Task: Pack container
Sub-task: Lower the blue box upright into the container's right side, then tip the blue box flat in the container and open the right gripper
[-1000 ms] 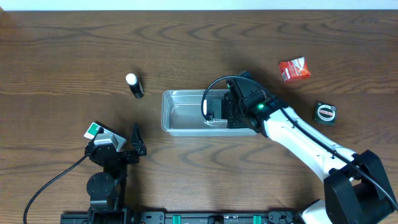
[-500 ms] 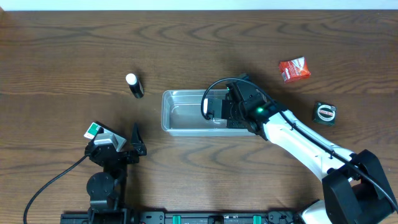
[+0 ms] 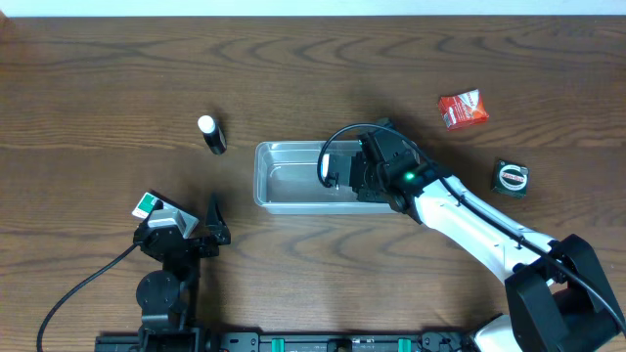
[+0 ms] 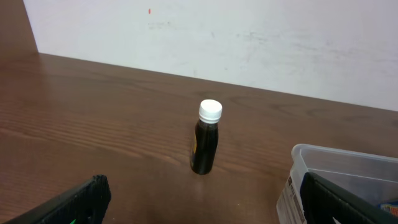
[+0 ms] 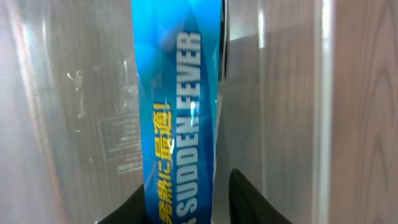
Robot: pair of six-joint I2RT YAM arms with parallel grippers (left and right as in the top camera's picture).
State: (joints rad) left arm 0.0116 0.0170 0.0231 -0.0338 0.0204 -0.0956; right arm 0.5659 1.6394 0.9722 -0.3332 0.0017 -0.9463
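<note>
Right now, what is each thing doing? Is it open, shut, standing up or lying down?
container: open, no lid, flat on the table.
blue pack: inside the container, by the right gripper's fingers.
bottle: standing upright, white cap on.
red packet: lying on the table, outside the container.
tape measure: lying flat, outside the container.
left gripper: open, empty.
right gripper: down in the container; grip unclear.

"SUDDEN FEVER" is read in white capitals along the blue packet [image 5: 177,112], with yellow Japanese characters "熱に最適!" printed beside it. Left of the packet, an embossed text block is seen on the container [image 5: 74,93], too faint to read. The dark bottle [image 4: 205,146] label is illegible.
</note>
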